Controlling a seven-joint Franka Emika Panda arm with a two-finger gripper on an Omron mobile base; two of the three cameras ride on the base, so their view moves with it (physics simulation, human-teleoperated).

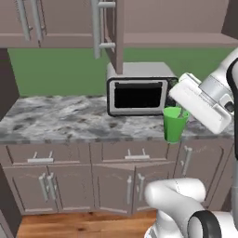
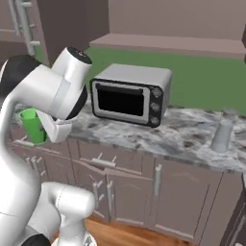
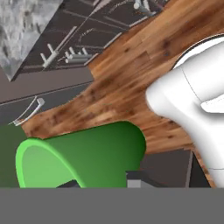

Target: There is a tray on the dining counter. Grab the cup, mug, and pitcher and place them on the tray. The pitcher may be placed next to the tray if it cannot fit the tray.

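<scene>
My gripper (image 1: 179,113) is shut on the rim of the bright green cup (image 1: 174,124) and holds it in the air by the front edge of the marbled counter with the toaster oven. In the hand view the cup (image 3: 87,157) lies between my dark fingertips (image 3: 136,178), with wooden floor behind it. From the right base view the cup (image 2: 31,126) peeks out from behind my arm. The pale grey pitcher (image 2: 223,132) stands upright on that counter, far to the right. The tray, the mug and the dining counter are out of view.
A silver toaster oven (image 1: 139,90) sits at the back of the marbled counter (image 1: 60,118), just behind the cup. Drawers and cabinet doors with handles (image 1: 46,186) run below the counter. An upper cabinet door (image 1: 114,32) hangs open overhead.
</scene>
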